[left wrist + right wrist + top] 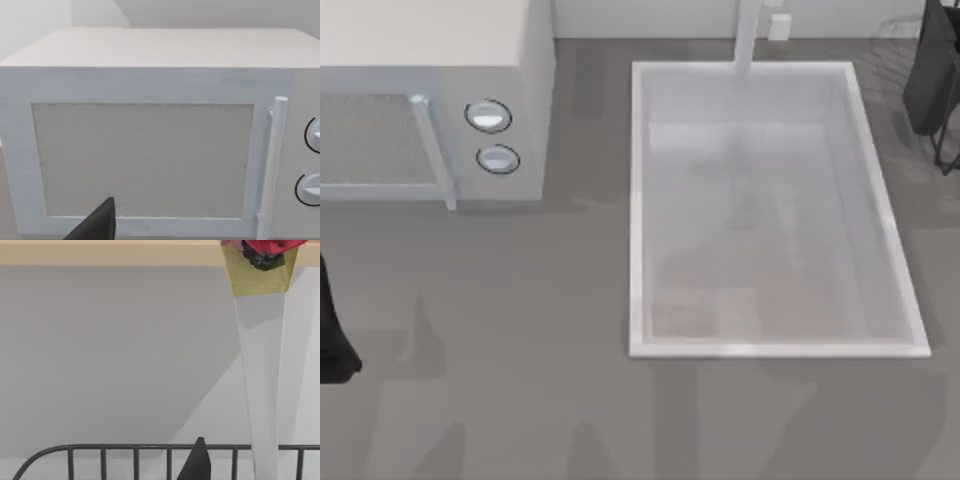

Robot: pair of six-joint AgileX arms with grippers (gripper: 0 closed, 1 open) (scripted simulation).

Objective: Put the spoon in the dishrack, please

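The spoon [262,390] stands upright close to the right wrist camera. It has a slim white handle, with a yellow base and a red knob [265,247] at its far end. Its bowl is hidden below the picture's edge. One dark fingertip [198,462] of my right gripper shows beside the handle, and the gripper appears shut on the spoon's hidden lower end. Just beyond runs the dishrack's [135,446] dark wire rail with short uprights. In the top view the dishrack [932,80] is a blackish shape with thin wires at the far right edge.
A large white sink basin [640,200] with a faucet [748,35] fills the middle right of the counter. A white microwave [430,60] stands at the back left, facing the left wrist camera. My left arm [335,345] is parked at the left edge.
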